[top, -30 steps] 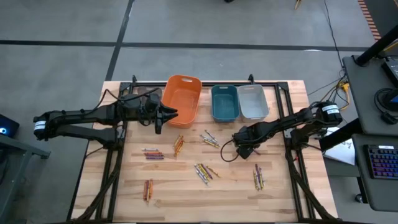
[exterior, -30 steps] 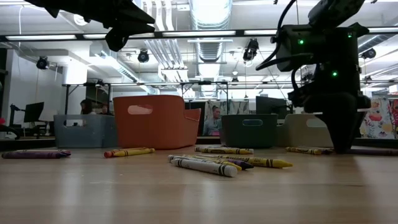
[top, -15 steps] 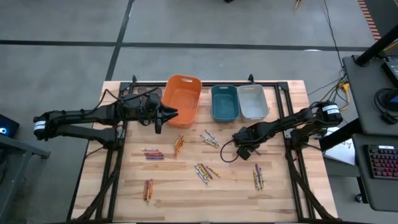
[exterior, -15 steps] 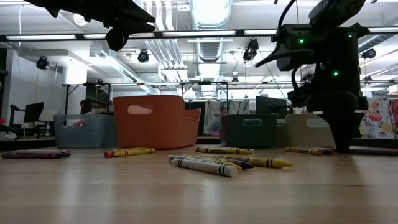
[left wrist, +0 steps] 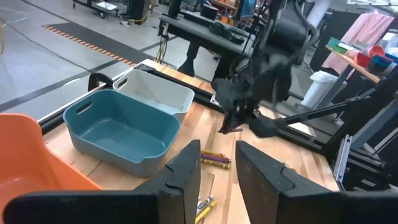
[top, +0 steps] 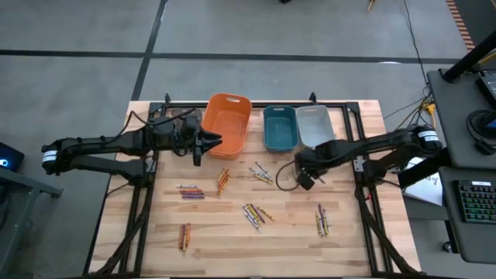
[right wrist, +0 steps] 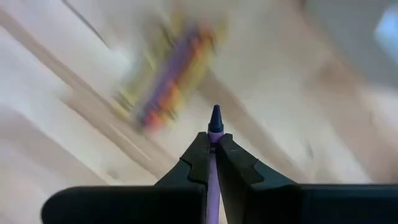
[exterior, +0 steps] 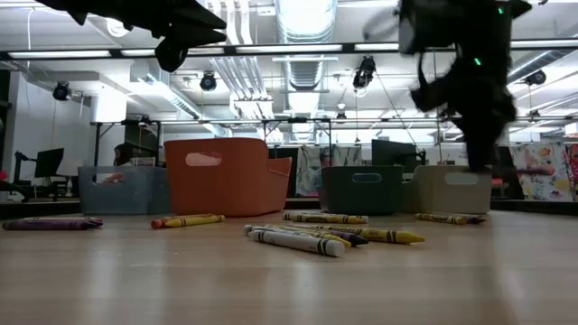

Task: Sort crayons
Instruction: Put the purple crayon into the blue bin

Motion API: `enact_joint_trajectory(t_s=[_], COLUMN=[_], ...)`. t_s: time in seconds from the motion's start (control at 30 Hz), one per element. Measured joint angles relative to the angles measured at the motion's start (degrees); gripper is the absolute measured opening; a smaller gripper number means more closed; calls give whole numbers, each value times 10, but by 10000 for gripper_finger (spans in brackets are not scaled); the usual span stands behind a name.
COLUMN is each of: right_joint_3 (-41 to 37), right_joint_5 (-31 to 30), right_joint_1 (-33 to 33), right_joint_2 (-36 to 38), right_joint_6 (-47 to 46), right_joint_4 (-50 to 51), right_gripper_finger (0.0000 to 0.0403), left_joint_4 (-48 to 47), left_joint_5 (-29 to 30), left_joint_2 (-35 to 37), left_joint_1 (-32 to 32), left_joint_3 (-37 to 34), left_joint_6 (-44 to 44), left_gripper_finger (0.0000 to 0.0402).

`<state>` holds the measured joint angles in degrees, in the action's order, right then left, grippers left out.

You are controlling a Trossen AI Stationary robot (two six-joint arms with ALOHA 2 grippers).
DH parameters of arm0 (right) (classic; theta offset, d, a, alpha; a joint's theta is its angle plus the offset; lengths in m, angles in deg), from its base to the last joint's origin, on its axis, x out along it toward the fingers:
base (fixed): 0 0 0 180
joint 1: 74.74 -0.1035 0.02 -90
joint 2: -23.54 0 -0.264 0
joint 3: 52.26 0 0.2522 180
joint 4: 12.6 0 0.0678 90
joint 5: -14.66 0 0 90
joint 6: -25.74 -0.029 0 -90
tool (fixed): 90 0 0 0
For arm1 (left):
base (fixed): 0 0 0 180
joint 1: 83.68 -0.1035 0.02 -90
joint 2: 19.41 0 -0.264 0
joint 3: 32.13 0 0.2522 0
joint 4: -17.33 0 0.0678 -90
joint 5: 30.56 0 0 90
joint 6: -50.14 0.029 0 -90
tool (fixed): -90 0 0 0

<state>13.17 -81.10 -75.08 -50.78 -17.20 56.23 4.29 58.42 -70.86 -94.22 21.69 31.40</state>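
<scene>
Overhead cam slanting down, low cam table-level, both w/ orange bin [top: 226, 122].

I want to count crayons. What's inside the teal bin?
The teal bin looks empty in the left wrist view: only its bare floor shows. Its near wall hides a strip of the floor, so a crayon lying there could not be seen.
</scene>
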Motion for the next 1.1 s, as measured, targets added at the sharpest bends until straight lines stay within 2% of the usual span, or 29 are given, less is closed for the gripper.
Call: enact_joint_trajectory(t_s=[0.1, 0.27, 0.4, 0.53, 0.8, 1.1], right_joint_3=[16, 30, 48, 75, 180, 290], right_joint_5=[-20, -18, -18, -13, -14, -19], right_joint_1=[22, 74, 125, 177, 253, 308], right_joint_2=[27, 47, 25, -22, -161, -278], right_joint_6=[39, 139, 225, 294, 441, 573], right_joint_4=[-45, -203, -305, -364, -342, -155], right_gripper_finger=[11, 11, 11, 11, 11, 11], left_joint_4=[6, 8, 10, 10, 10, 7], left_joint_5=[0, 0, 0, 0, 0, 0], left_joint_2=[0, 0, 0, 0, 0, 22], left_joint_1=[0, 0, 0, 0, 0, 0], left_joint_3=[0, 0, 0, 0, 0, 0], left_joint_6=[1, 1, 0, 0, 0, 0], left_gripper_finger=[84, 84, 84, 84, 84, 84])
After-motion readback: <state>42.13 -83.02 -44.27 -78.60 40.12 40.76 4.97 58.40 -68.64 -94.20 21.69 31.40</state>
